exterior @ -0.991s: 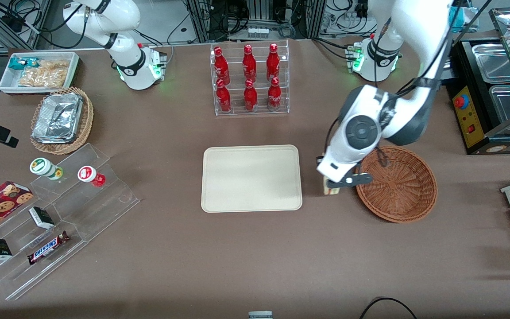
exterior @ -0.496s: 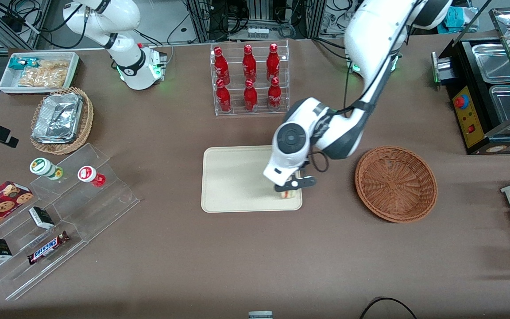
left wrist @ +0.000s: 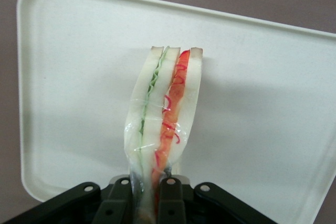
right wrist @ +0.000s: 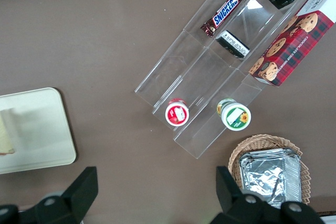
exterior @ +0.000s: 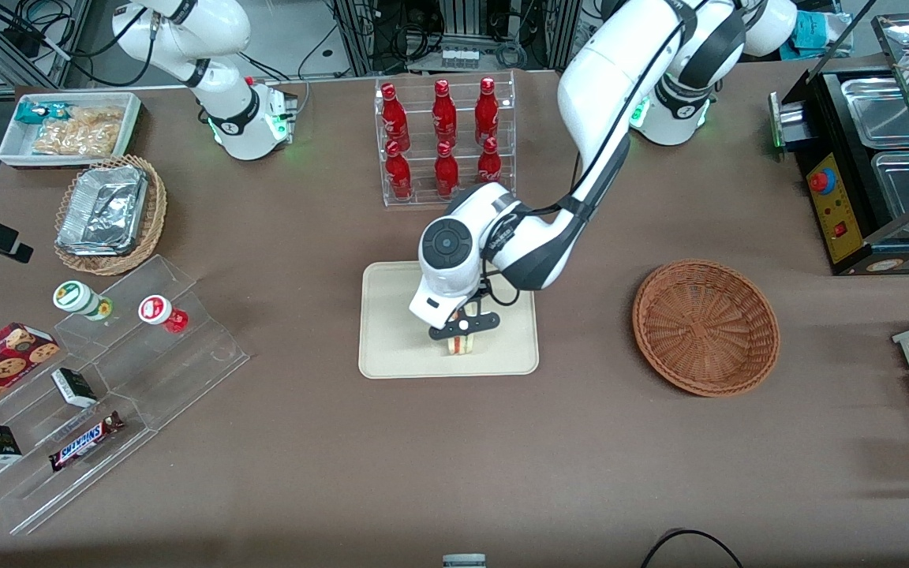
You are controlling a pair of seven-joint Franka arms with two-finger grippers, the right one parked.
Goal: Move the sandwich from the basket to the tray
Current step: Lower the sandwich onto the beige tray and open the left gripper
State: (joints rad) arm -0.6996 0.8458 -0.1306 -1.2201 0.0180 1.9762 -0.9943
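Brown table [exterior: 454, 442] | gripper [exterior: 461, 337] w/ sandwich [left wrist: 163, 119] over tray [exterior: 391, 347]

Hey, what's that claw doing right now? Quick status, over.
Claw shut on sandwich, over the tray. Basket empty. Nothing in the way.

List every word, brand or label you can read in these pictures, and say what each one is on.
"SNICKERS": on the candy bar in the clear stepped stand.
Cookie box: small print, too blurred to read.
Red bottles: white script, too small to read.
Two round lids: labels unreadable.
The sandwich, held in the gripper over the tray, carries no text.
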